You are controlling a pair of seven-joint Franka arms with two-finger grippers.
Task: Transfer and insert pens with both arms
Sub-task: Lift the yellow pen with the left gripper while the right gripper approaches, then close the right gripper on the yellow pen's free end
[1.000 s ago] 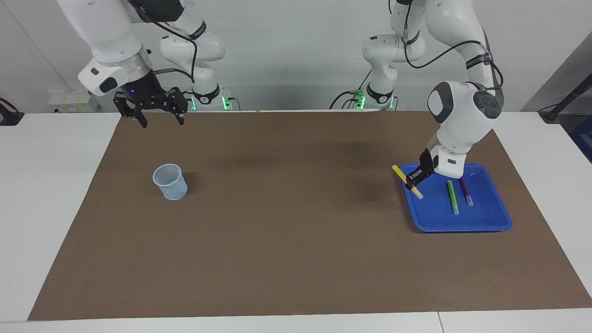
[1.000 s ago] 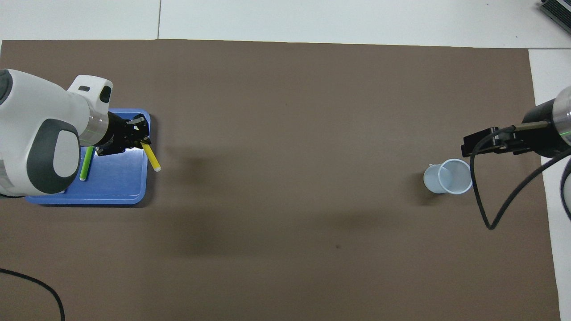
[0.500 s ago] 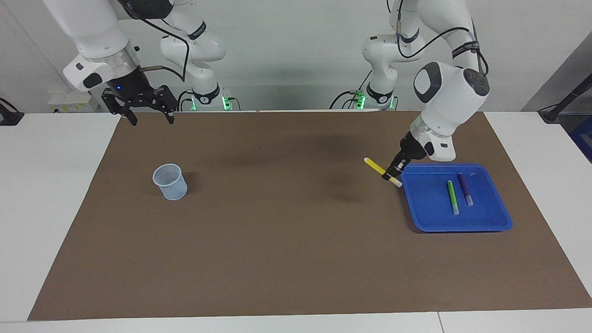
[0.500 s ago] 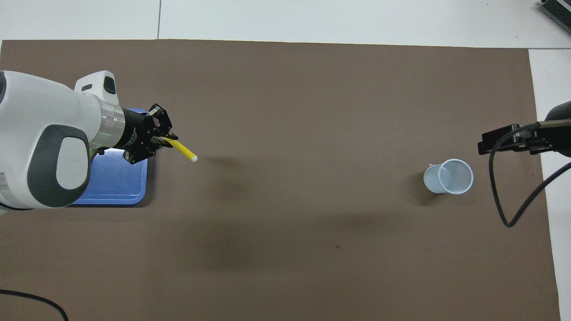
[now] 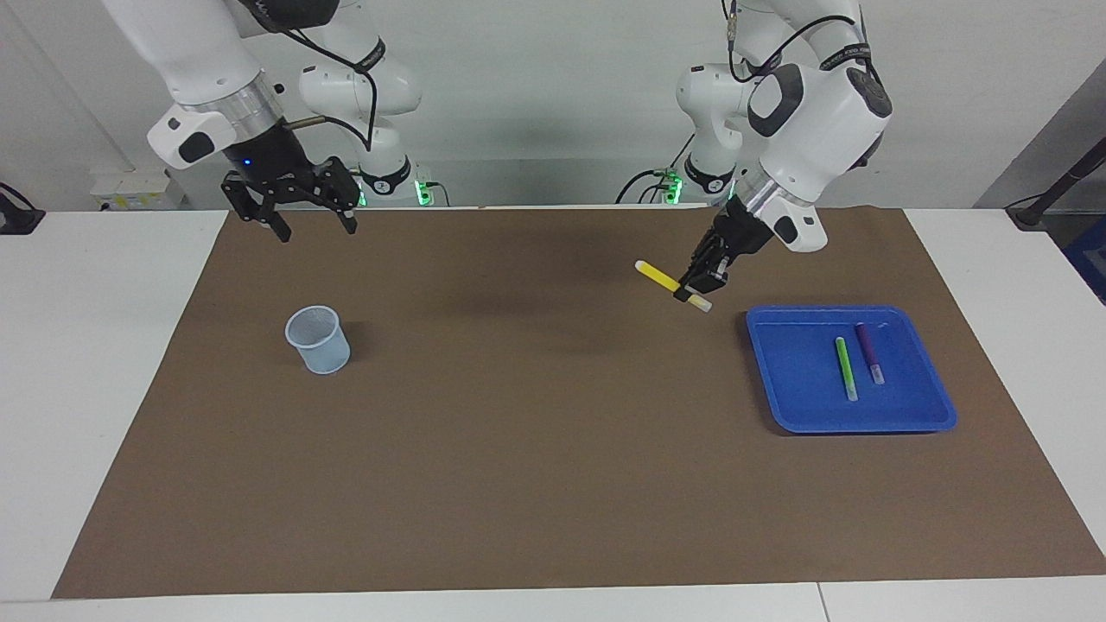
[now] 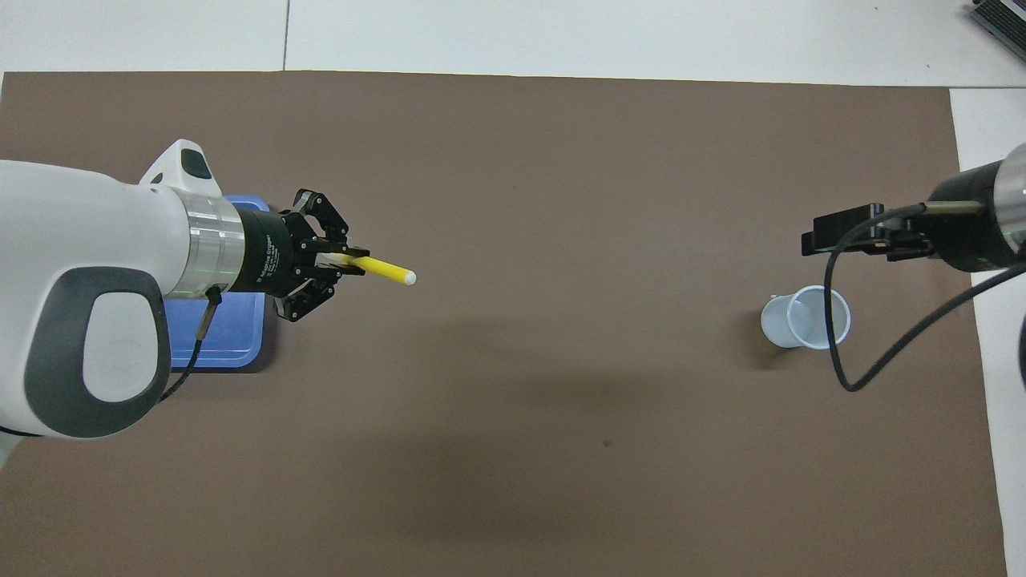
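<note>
Yellow plastic, slim and rigid: the yellow pen (image 5: 671, 285) hangs in the air, pinched across its barrel by the left gripper (image 5: 694, 285), whose fingertips are closed onto it near the pale end, so that most of the barrel juts out past the fingers toward the right arm's end of the table. The gripper is over bare brown mat (image 5: 536, 484), just off the blue tray (image 5: 916, 419), which lies toward the left arm's end of the table from it. In that tray the green pen (image 5: 846, 368) and the purple pen (image 5: 869, 352) lie side by side, close but apart. The right gripper (image 5: 313, 223) waits with its fingers spread wide and nothing between them, raised near the pale translucent cup (image 5: 319, 339), which stands upright on the mat.

Handling, as a judgement: such a pen is light and stiff, so a modest pinch should hold it, but the round smooth barrel can roll or pivot between flat pads. With the grip this far toward one end, the long free part offers the second gripper a clear place to take hold at a handover. The cup looks light and easily tipped, so the pen would best enter near upright.
</note>
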